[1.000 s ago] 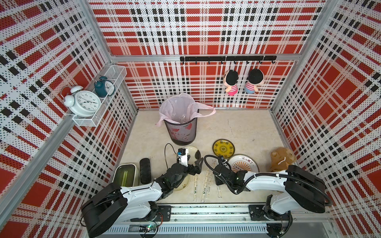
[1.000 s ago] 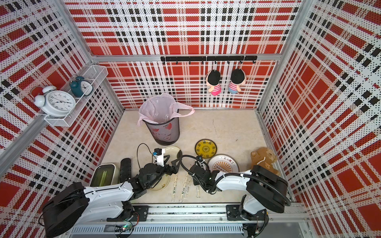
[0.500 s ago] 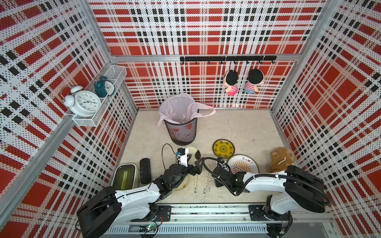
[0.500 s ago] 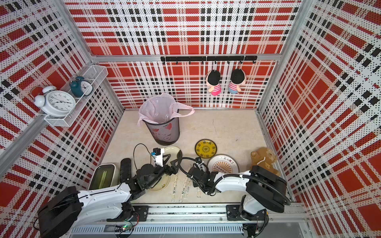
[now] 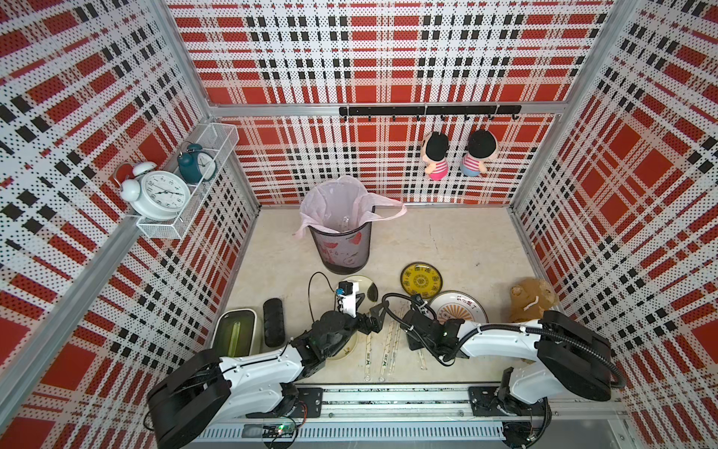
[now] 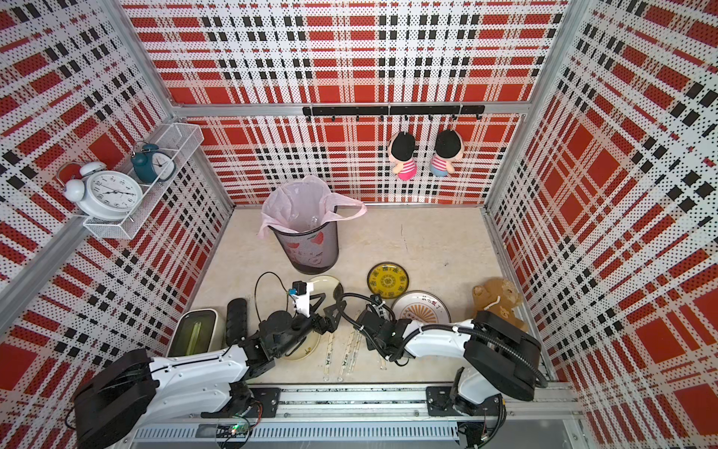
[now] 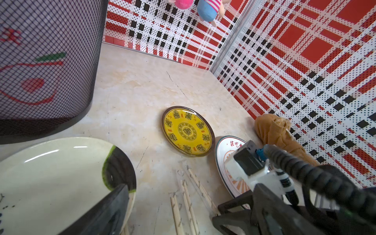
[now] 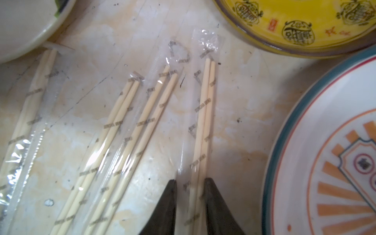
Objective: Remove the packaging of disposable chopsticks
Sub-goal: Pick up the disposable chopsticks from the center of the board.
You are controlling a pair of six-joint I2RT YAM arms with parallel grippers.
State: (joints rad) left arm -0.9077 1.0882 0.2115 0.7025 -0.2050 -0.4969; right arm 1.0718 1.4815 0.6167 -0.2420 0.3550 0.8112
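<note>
since the sleeve (image 8: 205, 40) is light, slick and limp over stiff chopsticks (image 8: 204, 122), right gripper (image 8: 190, 180) is closing on the rightmost of four, near centre; left gripper (image 5: 370, 307) gapes. best hold: empty far end.

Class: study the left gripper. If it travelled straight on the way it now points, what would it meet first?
Probably the right arm just ahead of the open left gripper; the yellow plate lies farther along. Depth is unclear.
</note>
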